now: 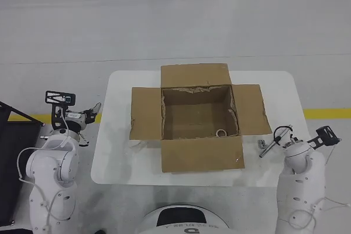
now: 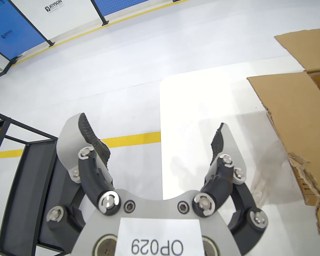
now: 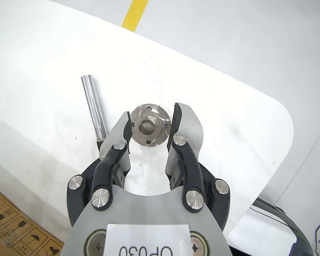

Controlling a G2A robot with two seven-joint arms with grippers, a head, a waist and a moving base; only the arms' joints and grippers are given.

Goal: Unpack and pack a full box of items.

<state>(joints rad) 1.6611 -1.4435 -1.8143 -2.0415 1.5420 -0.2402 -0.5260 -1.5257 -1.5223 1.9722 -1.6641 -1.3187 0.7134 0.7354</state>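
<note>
One box (image 1: pixel 202 155) is sitting on one worktop (image 1: pixel 120 152). One little white ring (image 1: pixel 222 133) is lying inside the box. One shiny metal stick (image 3: pixel 94 106) and one round metal disc (image 3: pixel 150 127) are lying on the worktop. Two tools are showing: one left tool (image 2: pixel 151 120) and one right tool (image 3: pixel 152 109).

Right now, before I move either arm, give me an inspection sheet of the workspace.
surface: white table, no spills seen.
job's things: cardboard box open, flaps out, small ring inside; flange and metal rod on the table, right of it.
clutter: pale crumpled film by a torn flap.
grippers: left gripper open, empty, at the table's left edge; right gripper at the flange.
cables: thin dark cable below the table's corner.
surroundings: black rack, yellow floor line.
</note>
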